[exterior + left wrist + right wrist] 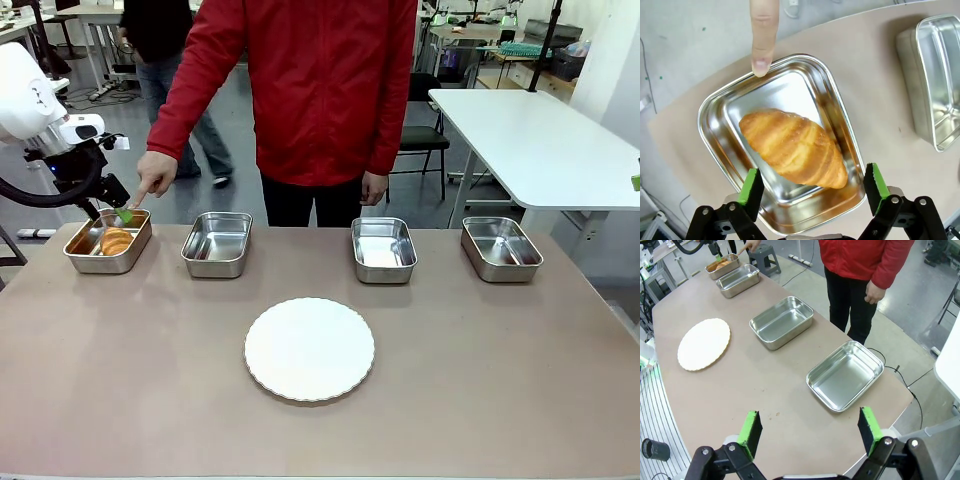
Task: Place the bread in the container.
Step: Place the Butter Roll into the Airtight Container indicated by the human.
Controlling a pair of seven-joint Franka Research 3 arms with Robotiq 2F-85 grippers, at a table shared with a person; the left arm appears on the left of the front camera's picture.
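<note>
A: Since the croissant (794,147) already lies flat inside the leftmost steel pan (720,107), what can still go wrong?

B: Mostly the exit. The left gripper (812,187) hangs just above the pan with its jaws spread wide and holding nothing, 1 green pad on each side of the croissant's near end. A crooked lift could clip the rolled rim and shove the pan across the table (500,380).

A: And the person?

B: Their pointing finger (763,35) sits at the pan's far rim; I can't tell whether it touches the steel. A swing that way could hit it.

A: The other arm?

B: The right gripper (810,432) is also spread and empty, well apart, over the table's right end near 2 empty pans. The white plate (309,348) is bare.
</note>
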